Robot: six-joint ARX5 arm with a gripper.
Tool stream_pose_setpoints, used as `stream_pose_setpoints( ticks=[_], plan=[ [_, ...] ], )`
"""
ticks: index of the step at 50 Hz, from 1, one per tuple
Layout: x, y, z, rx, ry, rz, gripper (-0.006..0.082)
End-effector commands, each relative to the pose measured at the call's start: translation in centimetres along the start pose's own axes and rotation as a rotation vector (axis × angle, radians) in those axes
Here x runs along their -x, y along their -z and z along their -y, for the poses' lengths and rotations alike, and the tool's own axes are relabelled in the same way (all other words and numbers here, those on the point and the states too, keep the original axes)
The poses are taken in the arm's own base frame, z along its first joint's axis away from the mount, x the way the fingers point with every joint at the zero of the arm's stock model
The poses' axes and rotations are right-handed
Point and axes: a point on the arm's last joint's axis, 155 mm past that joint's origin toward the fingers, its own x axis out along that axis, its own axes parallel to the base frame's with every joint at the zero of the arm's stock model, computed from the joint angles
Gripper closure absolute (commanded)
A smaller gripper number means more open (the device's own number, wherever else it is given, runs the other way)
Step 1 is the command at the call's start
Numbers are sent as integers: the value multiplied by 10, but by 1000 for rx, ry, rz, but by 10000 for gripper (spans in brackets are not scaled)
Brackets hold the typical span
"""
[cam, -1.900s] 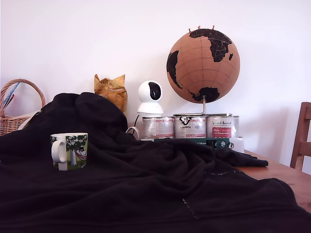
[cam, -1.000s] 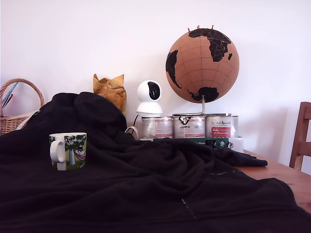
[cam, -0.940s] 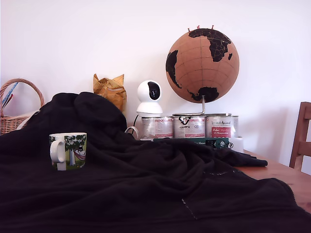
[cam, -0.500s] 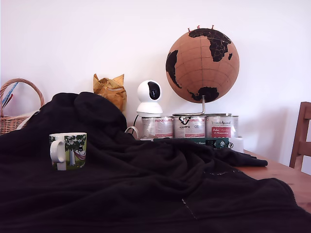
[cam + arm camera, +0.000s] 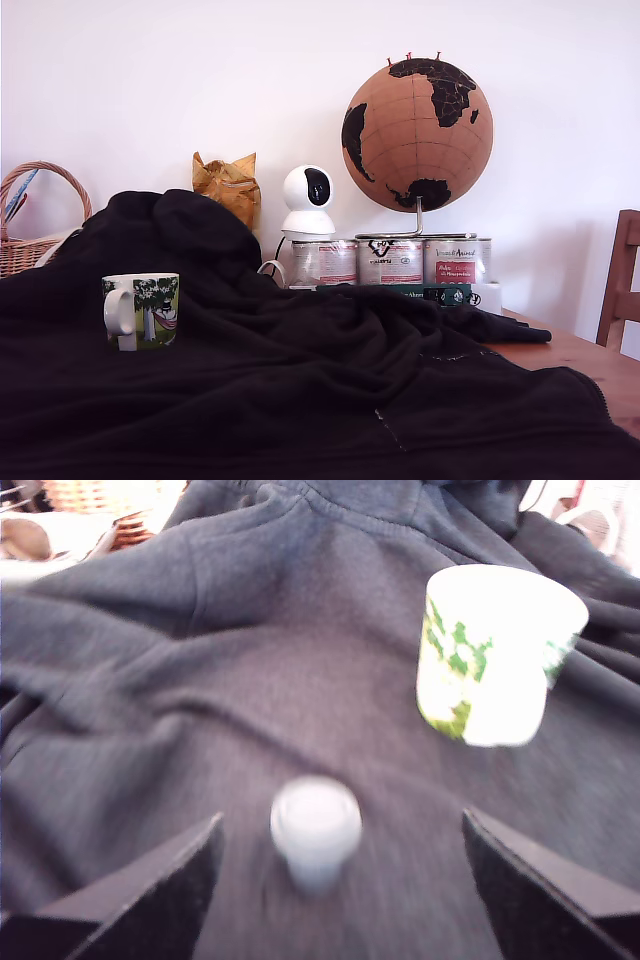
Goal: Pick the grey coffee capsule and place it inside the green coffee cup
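Note:
The green coffee cup [image 5: 142,310], a white mug with a green tree print and a white handle, stands upright on the black fabric at the exterior view's left. In the wrist view the cup [image 5: 495,655] is beyond the grey coffee capsule [image 5: 316,830], which sits on the dark fabric. My gripper [image 5: 340,885] is open, its two dark fingers [image 5: 160,885] spread on either side of the capsule and apart from it. The wrist picture is blurred. The capsule and the arm do not show in the exterior view.
A black garment [image 5: 330,390] covers the wooden table [image 5: 580,360]. Behind it stand three silver tins [image 5: 390,262], a cork globe [image 5: 418,122], a white camera [image 5: 308,200], a yellow bag [image 5: 228,185], a wicker basket [image 5: 30,230] and a chair [image 5: 622,285].
The exterior view stays nearly the same apart from a tiny shift of the picture. The cup has not moved.

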Motion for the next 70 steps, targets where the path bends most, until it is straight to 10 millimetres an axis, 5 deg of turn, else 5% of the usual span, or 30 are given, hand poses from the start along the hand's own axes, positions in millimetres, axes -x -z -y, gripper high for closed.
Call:
stream_pose_setpoints(
  ticks=[1, 18, 23, 31, 42, 59, 70],
  plan=[
    [-8, 7, -2, -15, -7, -27, 67],
    [-47, 30, -9, -44, -19, -122, 89],
    [-51, 30, -11, -45, -32, -126, 221],
    [-53, 29, -18, -50, -63, -128, 556],
    [-53, 29, -18, -55, -62, -133, 583],
    [-73, -41, -7, 20, -19, 64, 583],
    [-88, -106, 27, 62, 93, 198, 583]
  ],
)
